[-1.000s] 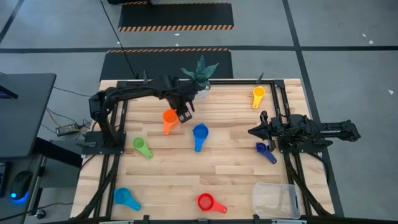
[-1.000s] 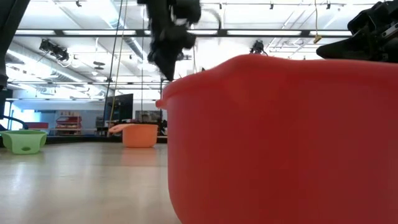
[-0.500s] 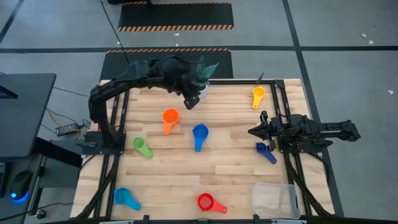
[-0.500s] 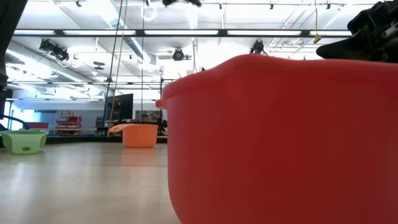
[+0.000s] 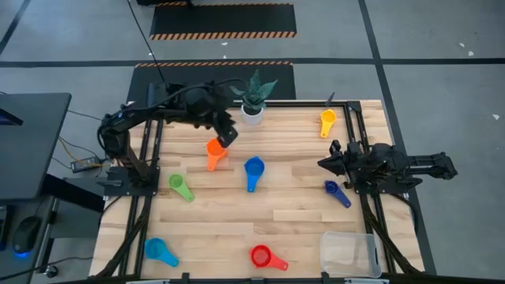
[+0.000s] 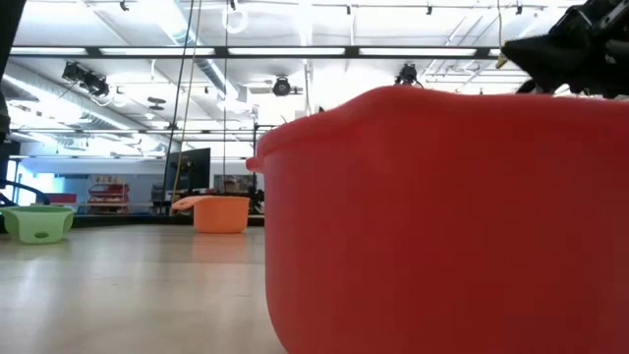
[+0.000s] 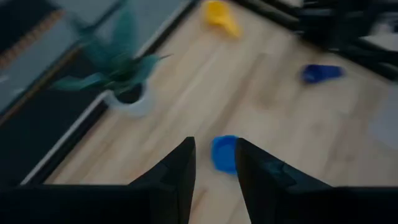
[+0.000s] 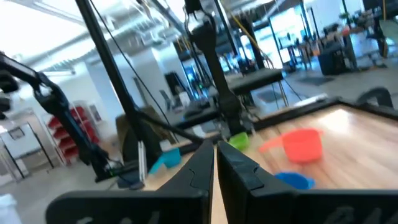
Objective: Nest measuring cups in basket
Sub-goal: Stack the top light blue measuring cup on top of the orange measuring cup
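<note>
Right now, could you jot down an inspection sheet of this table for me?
Surface: wooden table.
Job's things: clear basket empty; orange cup, blue, green, yellow, navy, light blue, red scattered apart.
Clutter: potted plant.
Grippers: left gripper open above the orange cup, holding nothing; right gripper shut, rising.
Cables: black cable behind the table.
Surroundings: striped floor mats.

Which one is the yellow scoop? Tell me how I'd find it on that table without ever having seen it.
Start at the wooden table and go to its far edge, where the potted plant stands. Follow that edge toward the right arm's side: the yellow cup lies near that corner. It is the only yellow scoop, well apart from the blue cup and navy cup.
</note>
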{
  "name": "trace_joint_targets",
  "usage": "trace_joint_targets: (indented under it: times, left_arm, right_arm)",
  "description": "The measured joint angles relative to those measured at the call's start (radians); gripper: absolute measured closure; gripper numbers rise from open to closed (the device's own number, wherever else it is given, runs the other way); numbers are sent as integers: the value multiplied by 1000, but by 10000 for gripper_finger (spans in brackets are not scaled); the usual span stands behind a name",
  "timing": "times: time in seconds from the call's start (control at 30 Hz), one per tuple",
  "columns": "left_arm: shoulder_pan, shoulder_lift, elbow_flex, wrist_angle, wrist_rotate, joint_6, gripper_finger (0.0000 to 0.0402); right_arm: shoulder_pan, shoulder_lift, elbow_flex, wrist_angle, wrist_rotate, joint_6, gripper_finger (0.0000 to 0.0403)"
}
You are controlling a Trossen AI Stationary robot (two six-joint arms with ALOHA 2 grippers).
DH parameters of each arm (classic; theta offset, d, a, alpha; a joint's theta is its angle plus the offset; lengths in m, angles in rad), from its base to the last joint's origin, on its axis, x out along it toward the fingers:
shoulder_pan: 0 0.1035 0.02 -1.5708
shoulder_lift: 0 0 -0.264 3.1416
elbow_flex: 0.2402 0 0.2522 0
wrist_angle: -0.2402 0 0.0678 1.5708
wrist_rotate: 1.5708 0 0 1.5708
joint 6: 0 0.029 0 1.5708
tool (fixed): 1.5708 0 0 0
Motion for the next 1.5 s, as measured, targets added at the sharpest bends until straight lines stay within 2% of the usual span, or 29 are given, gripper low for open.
trace_joint_targets:
  times: [0.2, 0.4, 0.53, 0.67, 0.77, 0.87, 1.03, 1.13, 1.37, 1.5]
  left_arm:
    - [-81, -50, 0, -93, -115, -89, 286]
    - [-187, -115, 0, -100, -242, -126, 296]
    - [-259, -151, 0, -99, -316, -160, 299]
    - [-321, -170, -2, -98, -360, -174, 299]
    - [-364, -189, -39, -98, -395, -192, 299]
    - [-405, -235, -126, -98, -438, -248, 299]
    - [-468, -343, -352, -99, -496, -413, 299]
    - [-506, -416, -498, -99, -507, -533, 299]
    - [-586, -546, -783, -98, -505, -760, 299]
    - [-615, -595, -898, -97, -505, -834, 299]
  right_arm:
    - [0, 14, 105, -63, 24, -89, 376]
    - [0, 100, 308, -382, 147, -197, 376]
    - [0, 227, 463, -578, 218, -237, 376]
    - [0, 390, 594, -666, 220, -238, 376]
    - [0, 517, 688, -701, 213, -173, 376]
    - [0, 637, 778, -747, 196, -141, 373]
    - [-9, 814, 877, -773, 211, -138, 353]
    - [-20, 909, 915, -743, 212, -93, 331]
    - [-47, 1127, 972, -645, 211, 124, 274]
    - [-55, 1253, 1012, -582, 184, 122, 264]
